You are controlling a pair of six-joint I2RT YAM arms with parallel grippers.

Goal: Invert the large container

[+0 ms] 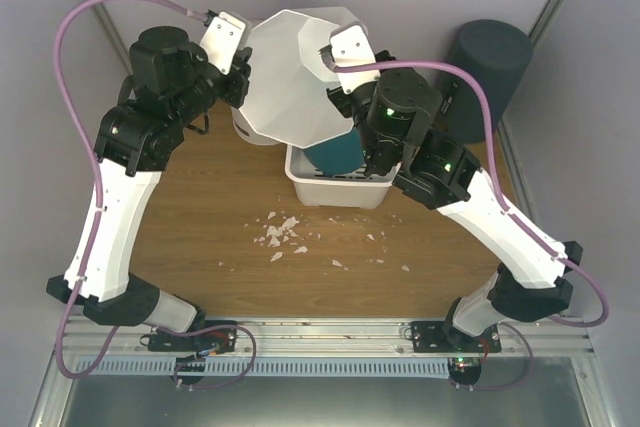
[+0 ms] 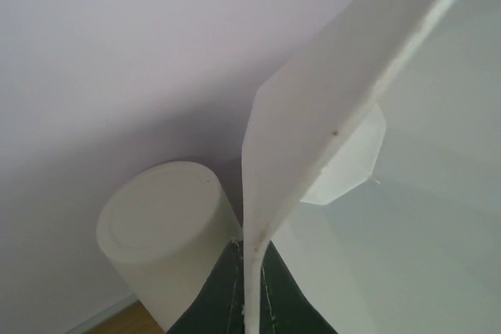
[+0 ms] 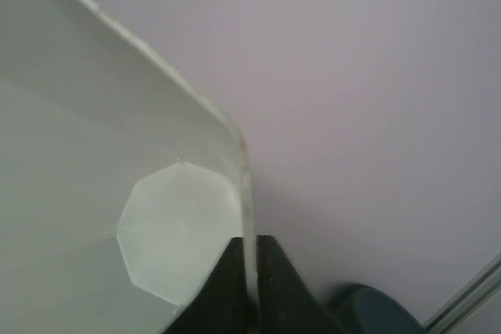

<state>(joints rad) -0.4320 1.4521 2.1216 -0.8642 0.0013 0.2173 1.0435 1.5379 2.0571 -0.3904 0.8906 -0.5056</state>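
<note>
The large container is a white faceted bin held up in the air at the back of the table, tilted with its open mouth facing the camera. My left gripper is shut on its left rim, with the wall pinched between the dark fingers. My right gripper is shut on its right rim. The bin's flat inner bottom shows in the right wrist view.
A white rectangular tub holding a teal cup stands under the bin. A white cylinder stands behind it on the left. A dark grey cylinder is at the back right. White crumbs lie on the wooden table.
</note>
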